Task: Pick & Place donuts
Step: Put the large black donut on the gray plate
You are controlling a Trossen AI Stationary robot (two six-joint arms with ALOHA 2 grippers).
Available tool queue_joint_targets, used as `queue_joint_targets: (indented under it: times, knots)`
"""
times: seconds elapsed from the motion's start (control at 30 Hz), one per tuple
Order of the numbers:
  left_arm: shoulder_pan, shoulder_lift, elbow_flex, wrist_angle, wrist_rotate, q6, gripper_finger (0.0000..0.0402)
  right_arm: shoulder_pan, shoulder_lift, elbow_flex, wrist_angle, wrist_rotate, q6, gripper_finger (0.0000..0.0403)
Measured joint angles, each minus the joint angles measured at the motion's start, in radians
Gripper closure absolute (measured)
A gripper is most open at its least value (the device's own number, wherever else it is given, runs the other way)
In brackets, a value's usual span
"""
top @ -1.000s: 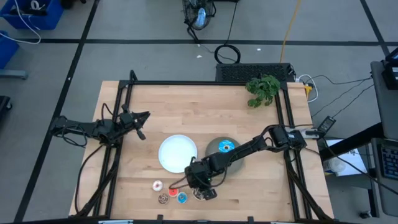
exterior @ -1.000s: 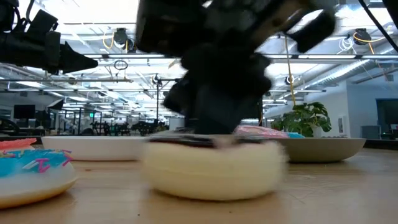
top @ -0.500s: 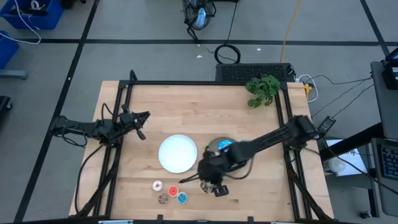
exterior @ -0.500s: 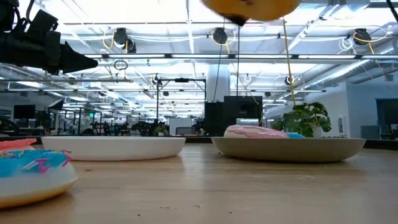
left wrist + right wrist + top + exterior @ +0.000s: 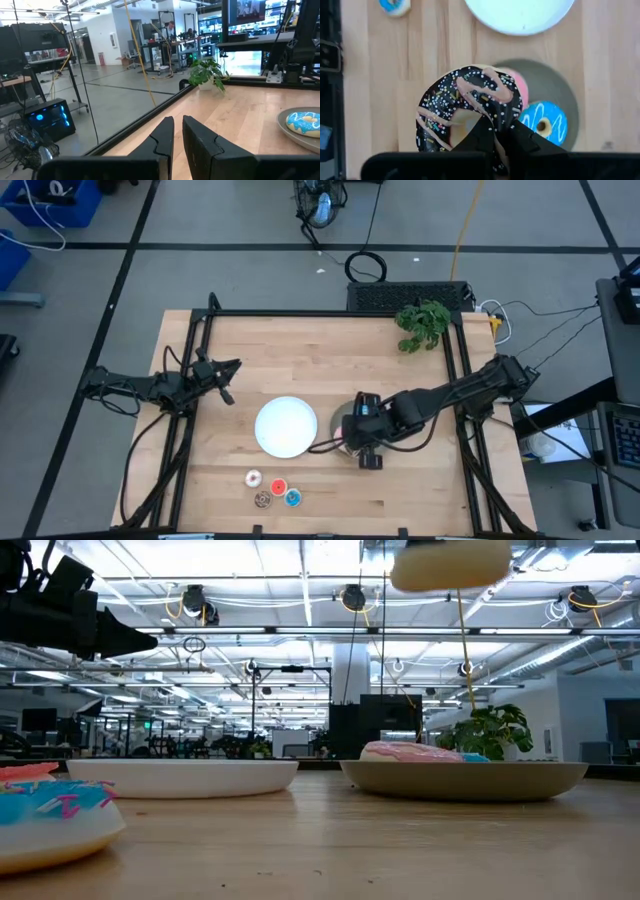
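My right gripper (image 5: 362, 444) hangs over the grey plate (image 5: 341, 420), shut on the brown-sprinkled donut (image 5: 470, 107). The low view shows the donut's pale underside (image 5: 450, 565) high above the table. On the grey plate (image 5: 563, 90) lie the pink donut (image 5: 521, 82) and the blue donut (image 5: 545, 122). Several tiny donuts (image 5: 274, 489) rest flat on the wood near the table's near edge; one of them (image 5: 50, 820) shows close up in the low view. My left gripper (image 5: 226, 370) waits slightly open at the table's left side, touching nothing. My right gripper pinches the donut's ring at one side (image 5: 501, 116), one finger (image 5: 479, 136) in the hole and the other (image 5: 524, 137) outside. The fingers come from above, pointing down. The donut is lifted clear and hangs tilted over the grey plate.
A white plate (image 5: 286, 426) sits left of the grey plate, and shows beside it (image 5: 180, 775) in the low view. A green plant (image 5: 422, 323) stands at the far right corner. Black frame rails run along the table's left and right sides. Bare wood lies toward the far edge.
My right gripper, shut on the brown-sprinkled donut, has lifted it clear of the table beside the tiny donuts. It has carried it up and toward the table's right and far side, over the grey plate. The left arm has kept still.
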State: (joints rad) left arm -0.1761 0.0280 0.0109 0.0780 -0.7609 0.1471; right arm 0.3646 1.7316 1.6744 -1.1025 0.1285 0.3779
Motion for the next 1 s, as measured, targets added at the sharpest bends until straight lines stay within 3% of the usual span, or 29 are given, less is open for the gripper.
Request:
queue_joint_targets:
  times: [0.33, 0.57, 1.0]
  knots:
    - [0.000, 0.000, 0.000, 0.000, 0.000, -0.019, 0.0355, -0.055, 0.001, -0.291, 0.129, -0.087, 0.002, 0.0390]
    - [0.000, 0.000, 0.000, 0.000, 0.000, -0.018, 0.0355, -0.114, 0.001, -0.486, 0.260, -0.216, 0.007, 0.0390]
    - [0.000, 0.000, 0.000, 0.000, 0.000, -0.014, 0.0355, -0.178, 0.000, -0.574, 0.320, -0.264, -0.025, 0.0371]
